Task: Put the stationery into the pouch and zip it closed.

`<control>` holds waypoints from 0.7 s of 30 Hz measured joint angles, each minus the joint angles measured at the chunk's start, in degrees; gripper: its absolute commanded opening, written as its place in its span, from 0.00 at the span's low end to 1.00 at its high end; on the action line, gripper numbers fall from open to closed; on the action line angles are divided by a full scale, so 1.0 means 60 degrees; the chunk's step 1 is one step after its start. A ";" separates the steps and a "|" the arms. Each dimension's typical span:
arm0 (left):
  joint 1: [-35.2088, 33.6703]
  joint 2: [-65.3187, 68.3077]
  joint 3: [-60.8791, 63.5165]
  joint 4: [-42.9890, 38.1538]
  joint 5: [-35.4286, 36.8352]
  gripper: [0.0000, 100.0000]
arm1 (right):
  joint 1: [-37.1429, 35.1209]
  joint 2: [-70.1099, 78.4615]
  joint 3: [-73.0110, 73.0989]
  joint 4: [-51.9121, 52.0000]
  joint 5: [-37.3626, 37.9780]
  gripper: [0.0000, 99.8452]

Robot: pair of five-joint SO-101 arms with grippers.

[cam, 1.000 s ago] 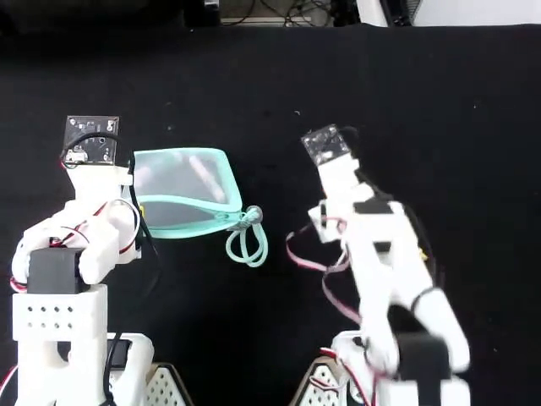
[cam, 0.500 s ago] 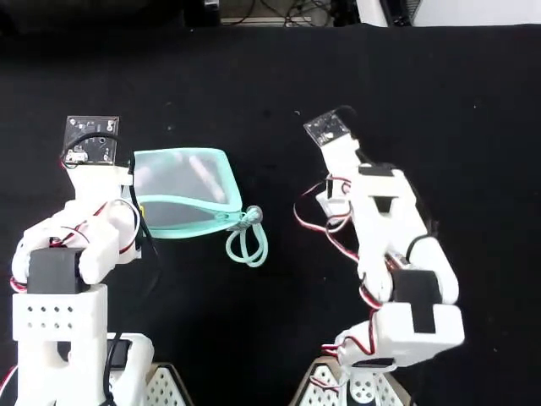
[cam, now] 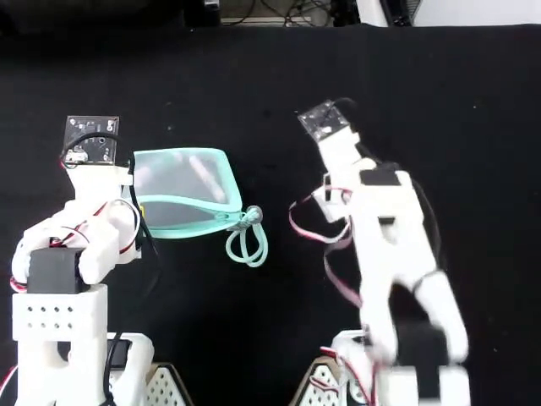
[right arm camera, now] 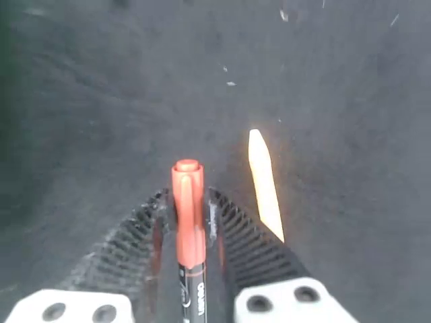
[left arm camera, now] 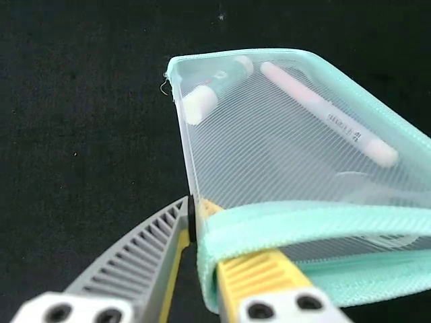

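**Pouch being pinned, marker being carried**

The pouch (cam: 182, 190) is being clamped at its mint edge trim by the left gripper (left arm camera: 191, 214), jaws pinched together on it, prob. so the fabric is being steadied for loading. It is being held up off the table (cam: 456, 93), just beside the left arm. A pink pen (left arm camera: 323, 114) and a white-capped stick (left arm camera: 201, 102) are already being contained inside.

A red marker (right arm camera: 189, 222) is being gripped by the right gripper (right arm camera: 189, 200), pads closed on the barrel w/ cap pointing fwd, presumably for insertion.

The right arm is being held stretched over bare cloth, well apart from the pouch. The left arm is being held folded and raised.
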 measured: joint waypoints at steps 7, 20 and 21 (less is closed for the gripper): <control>0.0000 0.0000 0.0000 0.0000 0.0000 0.03 | -0.1832 -0.3897 0.0059 0.2593 -0.1084 0.01; 0.0000 0.0000 0.0000 0.0000 0.0000 0.03 | -0.2462 -0.0366 0.0205 0.2842 -0.2711 0.01; 0.0000 0.0000 0.0000 0.0000 0.0000 0.03 | -0.2403 0.0117 0.0205 0.2549 -0.2828 0.01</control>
